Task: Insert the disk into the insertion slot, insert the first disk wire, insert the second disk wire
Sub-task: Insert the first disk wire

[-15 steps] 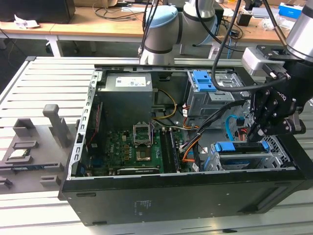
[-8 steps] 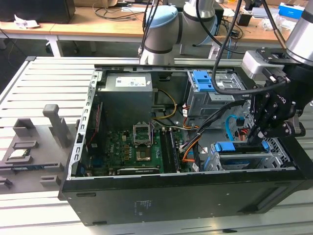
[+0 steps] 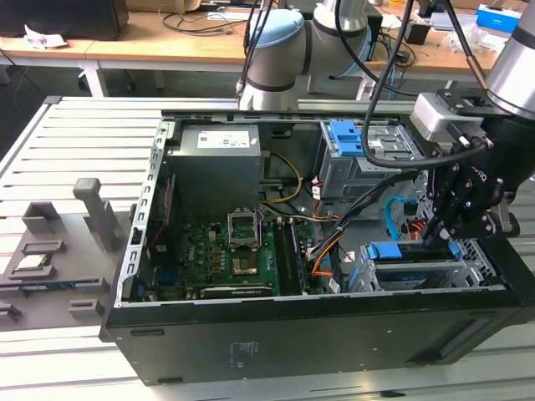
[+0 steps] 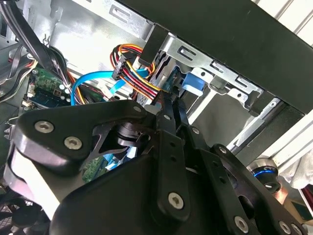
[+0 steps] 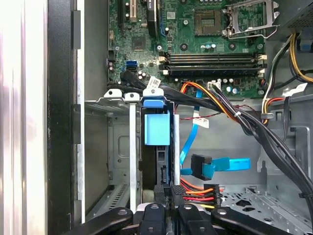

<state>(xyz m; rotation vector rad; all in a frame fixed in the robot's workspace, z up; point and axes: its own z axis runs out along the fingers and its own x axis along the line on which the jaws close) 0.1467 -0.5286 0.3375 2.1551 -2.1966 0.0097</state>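
Note:
The disk (image 3: 399, 257), in its blue caddy (image 5: 157, 129), sits inside the insertion slot (image 3: 470, 266), a grey metal cage at the case's corner on the exterior view's right. My gripper (image 3: 436, 234) stands over the disk's rear edge. In both wrist views the fingers (image 4: 168, 147) are shut on the black plug of the first disk wire (image 5: 198, 190), a red, orange and yellow bundle, at the disk's end. The second disk wire (image 5: 215, 165), light blue with a dark plug, lies loose beside it and touches nothing of the gripper (image 5: 168, 199).
A taller grey bay with a blue latch (image 3: 349, 144) stands behind the cage. Thick black cables (image 5: 254, 128) run across the case beside the motherboard (image 3: 226, 251). The power supply (image 3: 217, 140) sits at the back. Grey fixtures (image 3: 94, 215) stand on the slatted table.

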